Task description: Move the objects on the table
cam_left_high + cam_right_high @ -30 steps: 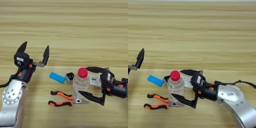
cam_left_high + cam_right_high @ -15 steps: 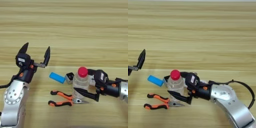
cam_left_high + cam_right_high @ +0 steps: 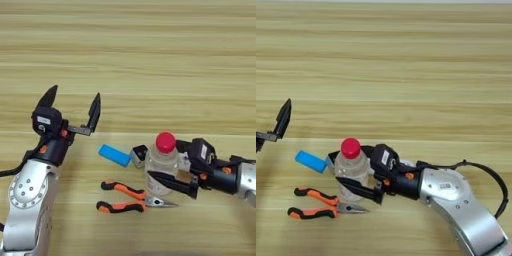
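Bottle [image 3: 163, 167] now bracketed by the right end effector [image 3: 172, 170], which has slid in from the right.
Fingers straddle it, seemingly touching, near the pliers [image 3: 129, 197] on the counter [image 3: 150, 60]; the bottle is still standing. Left end effector [image 3: 72, 102] hovers spread.

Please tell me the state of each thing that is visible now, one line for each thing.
clear bottle: upright, red cap on, between the right gripper's fingers.
right gripper: closed around the bottle.
left gripper: open, empty, raised to the left of the objects.
pliers: lying flat, jaws closed, tip near the bottle.
blue block: lying flat.
black cube: on the table, between block and bottle.
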Available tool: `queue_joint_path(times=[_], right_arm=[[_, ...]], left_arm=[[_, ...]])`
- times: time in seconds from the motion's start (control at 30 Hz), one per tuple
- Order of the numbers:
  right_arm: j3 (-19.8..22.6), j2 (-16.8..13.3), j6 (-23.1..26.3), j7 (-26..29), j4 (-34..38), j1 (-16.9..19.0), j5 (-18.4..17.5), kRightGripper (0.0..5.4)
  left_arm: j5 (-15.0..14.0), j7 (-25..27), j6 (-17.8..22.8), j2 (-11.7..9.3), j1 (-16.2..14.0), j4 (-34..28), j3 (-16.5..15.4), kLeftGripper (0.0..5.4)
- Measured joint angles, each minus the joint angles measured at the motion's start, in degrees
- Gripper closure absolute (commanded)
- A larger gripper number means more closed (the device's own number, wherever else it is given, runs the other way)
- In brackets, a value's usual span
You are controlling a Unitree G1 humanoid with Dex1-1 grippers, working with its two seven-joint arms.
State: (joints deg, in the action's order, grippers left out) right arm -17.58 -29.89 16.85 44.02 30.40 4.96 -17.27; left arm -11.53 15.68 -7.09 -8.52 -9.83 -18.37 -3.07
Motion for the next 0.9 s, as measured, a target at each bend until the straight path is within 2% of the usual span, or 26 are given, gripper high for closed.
queue_joint_path(times=[0.33, 0.43, 0.57, 0.63, 0.73, 0.77, 0.9], right_arm=[[2.20, 0.18, 2.88, -0.83, 1.74, -0.68, -2.27, 2.17], [2.62, 0.13, 3.83, -0.84, 2.50, -1.76, -2.79, 2.17], [4.15, -0.27, 5.07, -0.85, 2.66, -3.56, -3.59, 2.17], [4.65, -0.73, 5.57, -0.86, 2.68, -4.21, -3.85, 2.17], [6.14, -1.41, 7.12, -0.82, 2.81, -5.70, -4.73, 2.17], [6.88, -1.76, 7.66, -0.79, 3.03, -6.44, -5.12, 2.17], [7.79, -2.39, 7.89, -0.34, 3.37, -7.55, -5.50, 2.17]], left_arm=[[0.65, 0.52, -1.10, -0.11, -0.01, 0.48, 1.22, 0.00], [-0.47, 3.34, -0.21, -1.62, -0.04, 0.04, 1.93, 0.00], [-4.42, 7.65, 1.92, -3.92, -0.07, -2.51, 2.52, 0.00], [-5.00, 8.92, 2.52, -4.68, -0.17, -3.17, 2.62, 0.00], [-7.02, 12.90, 4.48, -7.51, -1.27, -5.71, 3.91, 0.00], [-8.29, 15.10, 5.62, -9.05, -2.12, -7.57, 4.48, 0.00], [-13.97, 19.92, 9.39, -12.30, -3.58, -11.09, 4.72, 0.00]])
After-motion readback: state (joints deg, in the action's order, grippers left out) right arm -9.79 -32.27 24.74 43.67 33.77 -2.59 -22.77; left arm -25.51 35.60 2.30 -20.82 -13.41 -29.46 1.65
